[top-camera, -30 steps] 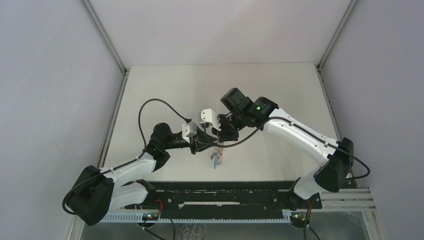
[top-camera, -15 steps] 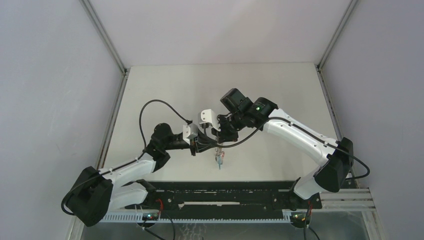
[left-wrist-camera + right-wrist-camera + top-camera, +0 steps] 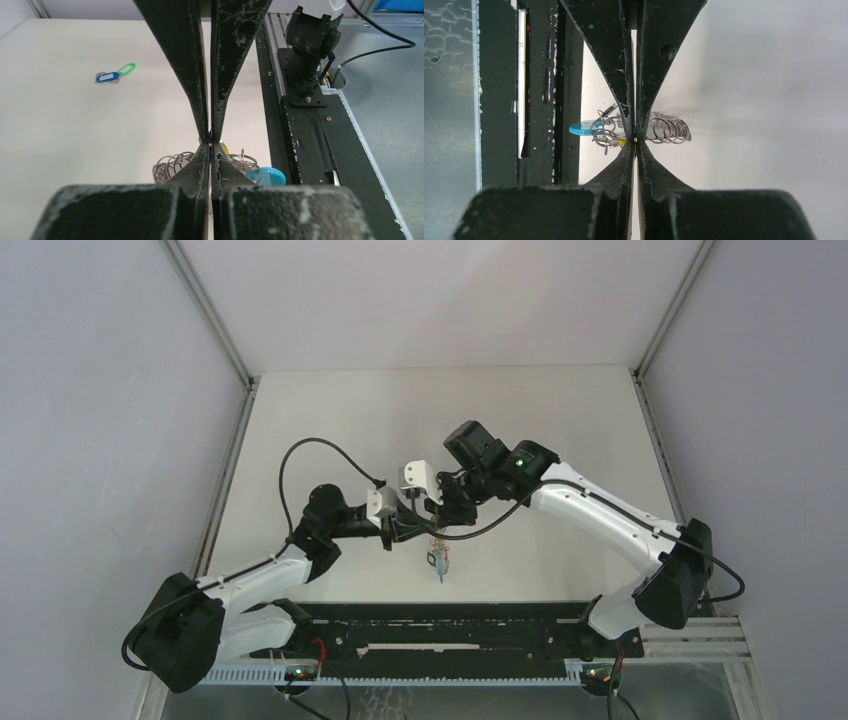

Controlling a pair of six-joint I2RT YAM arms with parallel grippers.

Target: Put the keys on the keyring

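A: Both claws clenched?
B: Yes, the left claw [image 3: 210, 142] and right claw [image 3: 634, 142] nip the keyring [image 3: 438, 558] over the near middle of the table [image 3: 350, 420]. The yellow key [image 3: 223, 148] sits at the pinch; threaded or not, I can't tell.
A: Advice?
B: One claw steady, the other prying gently. The blue key [image 3: 106, 77] and green key [image 3: 127, 68] lie aside.

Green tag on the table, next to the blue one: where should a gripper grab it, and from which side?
Probably from straight above, pinching the green tag across its narrow width. It lies flat, and the blue tag crowds one end.
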